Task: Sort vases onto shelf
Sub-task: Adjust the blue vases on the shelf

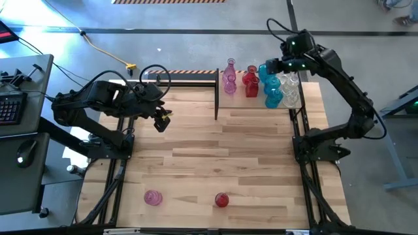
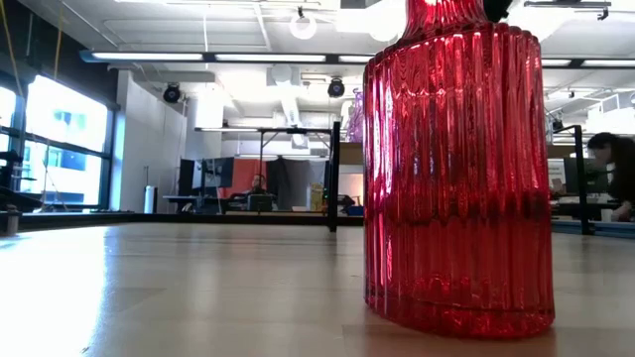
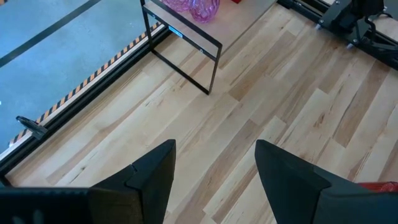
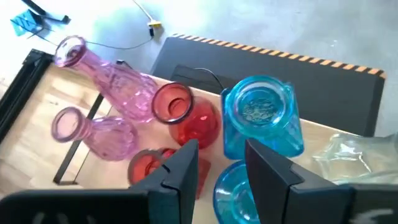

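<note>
The shelf [image 1: 243, 100] is a pale board with black bars at the table's far right. On it stand pink vases [image 1: 229, 79], red vases [image 1: 251, 82], turquoise-blue vases [image 1: 272, 87] and clear vases [image 1: 290, 90]. A round pink vase [image 1: 153, 197] and a red ribbed vase [image 1: 222, 200] stand on the tabletop near its near edge; the red one [image 2: 456, 169] fills the low view. My right gripper [image 4: 222, 163] is open above the shelf's vases, over the red vases [image 4: 186, 115] and blue vases [image 4: 261, 118], touching none. My left gripper [image 3: 214, 165] hangs open over the table's far left part.
The shelf's black frame post [image 1: 217, 91] stands at the shelf's left edge, seen in the left wrist view as a thin black frame [image 3: 186, 46]. A black cable [image 1: 153, 73] loops at the table's far edge. Bare planked tabletop [image 1: 215, 153] lies between the shelf and the two near vases.
</note>
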Available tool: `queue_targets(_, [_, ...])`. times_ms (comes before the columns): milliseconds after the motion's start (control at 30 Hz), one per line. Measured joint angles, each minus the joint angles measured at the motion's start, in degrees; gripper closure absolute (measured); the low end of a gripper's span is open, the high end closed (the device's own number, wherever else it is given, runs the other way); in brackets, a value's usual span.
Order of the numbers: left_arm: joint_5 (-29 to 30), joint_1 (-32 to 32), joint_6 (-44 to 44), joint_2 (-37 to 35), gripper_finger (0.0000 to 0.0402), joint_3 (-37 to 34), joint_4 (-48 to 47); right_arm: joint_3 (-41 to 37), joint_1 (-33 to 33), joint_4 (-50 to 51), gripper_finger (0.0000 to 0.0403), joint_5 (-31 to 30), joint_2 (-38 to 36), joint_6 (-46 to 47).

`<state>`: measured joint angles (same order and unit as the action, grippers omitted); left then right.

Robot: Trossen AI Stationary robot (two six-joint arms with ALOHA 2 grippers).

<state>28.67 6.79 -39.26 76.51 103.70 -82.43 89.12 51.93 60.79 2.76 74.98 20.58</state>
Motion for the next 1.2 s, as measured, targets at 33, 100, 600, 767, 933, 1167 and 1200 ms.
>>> queue_targets(33, [0.0,0.0,0.0,0.0,0.0190,0.0,0.0,0.2,0.4,-0.1,0.0291,0.3,0.4,-0.1])
queue_targets(100, [0.0,0.0,-0.1,0.0,0.0190,0.0,0.0,0.6,1.0,-0.5,0.0291,0.9,1.4,-0.1])
queue_targets(600, [0.0,0.0,0.0,0.0,0.0190,0.0,0.0,7.5,3.1,1.0,0.0291,1.6,9.8,-2.2])
queue_targets(767, [0.0,0.0,0.0,0.0,0.0190,0.0,0.0,8.0,4.0,1.1,0.0291,1.6,10.4,-2.7])
queue_targets(933, [0.0,0.0,0.0,0.0,0.0190,0.0,0.0,8.0,4.9,1.2,0.0291,1.6,10.4,-3.1])
queue_targets(1167, [0.0,0.0,0.0,0.0,0.0190,0.0,0.0,8.0,5.9,2.4,0.0291,1.8,10.4,-3.7])
queue_targets(1200, [0.0,0.0,0.0,0.0,0.0190,0.0,0.0,8.0,5.9,2.4,0.0291,1.8,10.4,-3.9])
